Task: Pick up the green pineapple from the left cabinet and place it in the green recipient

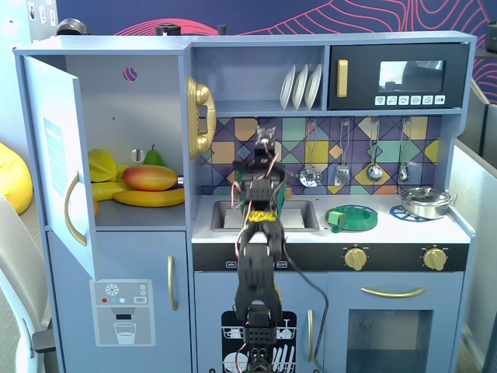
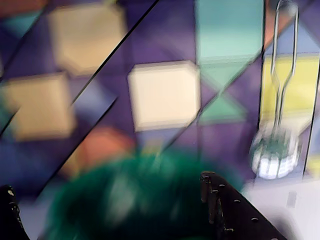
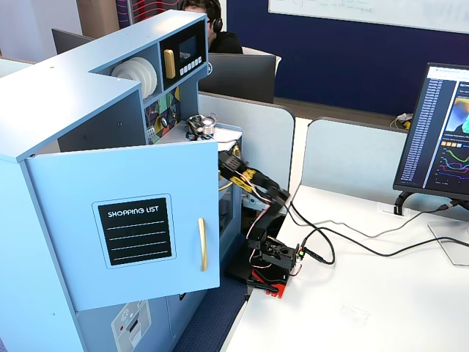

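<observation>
Left cabinet (image 3: 73, 139) door (image 3: 124, 220) swung open toward the camera, carrying a black "SHOPPING LIST" panel (image 3: 135, 231) and a gold handle (image 3: 201, 243) near its right edge. Just right of that door, black arm (image 3: 260, 198) reaching from red-and-black base (image 3: 270, 268) into the kitchen's counter area; gripper end hidden behind the door. Well right of the door, a monitor (image 3: 440, 136) on the white desk (image 3: 352, 308).

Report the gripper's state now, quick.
Gripper: partly open. In a fixed view it is raised above the sink, too small to read; the wrist view is blurred, showing two black fingers held apart with a green blur between them.
</observation>
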